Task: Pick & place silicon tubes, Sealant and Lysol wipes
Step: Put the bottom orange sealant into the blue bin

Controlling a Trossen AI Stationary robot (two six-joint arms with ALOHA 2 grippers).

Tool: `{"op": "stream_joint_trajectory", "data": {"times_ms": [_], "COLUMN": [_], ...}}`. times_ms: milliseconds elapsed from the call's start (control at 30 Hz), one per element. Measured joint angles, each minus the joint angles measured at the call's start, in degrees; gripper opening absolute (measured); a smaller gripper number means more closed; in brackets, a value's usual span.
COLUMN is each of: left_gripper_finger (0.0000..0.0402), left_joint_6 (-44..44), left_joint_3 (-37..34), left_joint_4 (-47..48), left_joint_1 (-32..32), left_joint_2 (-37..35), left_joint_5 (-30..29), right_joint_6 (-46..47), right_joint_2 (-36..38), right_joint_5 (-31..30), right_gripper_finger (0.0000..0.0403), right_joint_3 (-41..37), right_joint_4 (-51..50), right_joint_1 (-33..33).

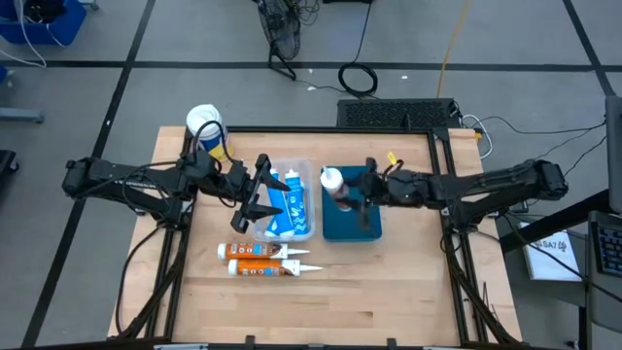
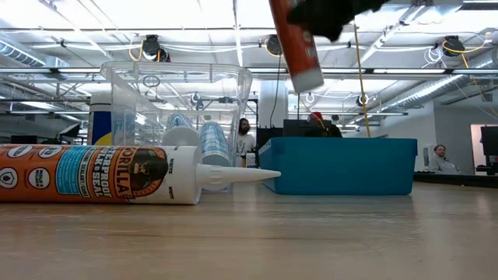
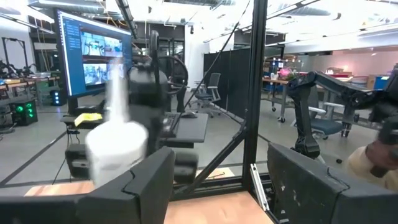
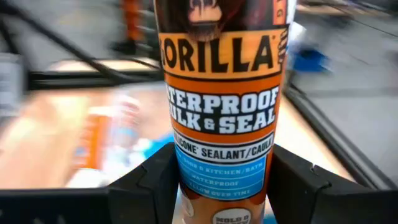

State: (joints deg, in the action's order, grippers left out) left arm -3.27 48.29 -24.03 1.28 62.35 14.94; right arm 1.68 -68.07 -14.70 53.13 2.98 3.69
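While the right claw (image 1: 358, 198) is gripping a sealant cartridge (image 4: 221, 106) above the blue bin (image 1: 352, 226), lowering and release come next; left claw (image 1: 255, 197) is hovering half-open, empty.

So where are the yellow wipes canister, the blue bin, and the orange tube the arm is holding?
Lysol wipes (image 1: 204, 123): high view, on its round white lid.
Blue bin (image 2: 346, 166): low view, on its front wall.
Orange sealant cartridge (image 4: 221, 93): right wrist view, on its printed label, between that gripper's fingers.
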Motion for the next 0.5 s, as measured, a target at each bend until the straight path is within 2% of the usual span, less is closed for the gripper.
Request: {"op": "stream_joint_trajectory", "data": {"times_ms": [100,200,267,300,367,500], "left_gripper_finger": [0.0253,0.0253,0.0253,0.0253,0.0253,0.0253], "left_joint_6": [0.0,0.0,0.0,0.0,0.0,0.0], "left_joint_3": [0.0,0.0,0.0,0.0,0.0,0.0], "left_joint_4": [0.0,0.0,0.0,0.0,0.0,0.0], "left_joint_1": [0.0,0.0,0.0,0.0,0.0,0.0], "left_joint_2": [0.0,0.0,0.0,0.0,0.0,0.0], "left_joint_5": [0.0,0.0,0.0,0.0,0.0,0.0], "right_joint_6": [3.3,2.3,1.8,1.9,3.8,9.7], "right_joint_2": [0.0,0.0,0.0,0.0,0.0,0.0], "right_joint_5": [-15.1,-32.1,-38.4,-39.4,-37.8,-25.1], "right_gripper_finger": [0.0184,0.0184,0.0184,0.0184,0.0184,0.0184], "right_joint_3": [-1.4,-3.5,-4.0,-4.2,-4.8,-7.4], "right_joint_4": [-2.0,-1.2,-0.8,-0.7,-0.7,-0.7], "right_joint_1": [0.9,1.7,2.0,2.0,2.0,2.0]}}
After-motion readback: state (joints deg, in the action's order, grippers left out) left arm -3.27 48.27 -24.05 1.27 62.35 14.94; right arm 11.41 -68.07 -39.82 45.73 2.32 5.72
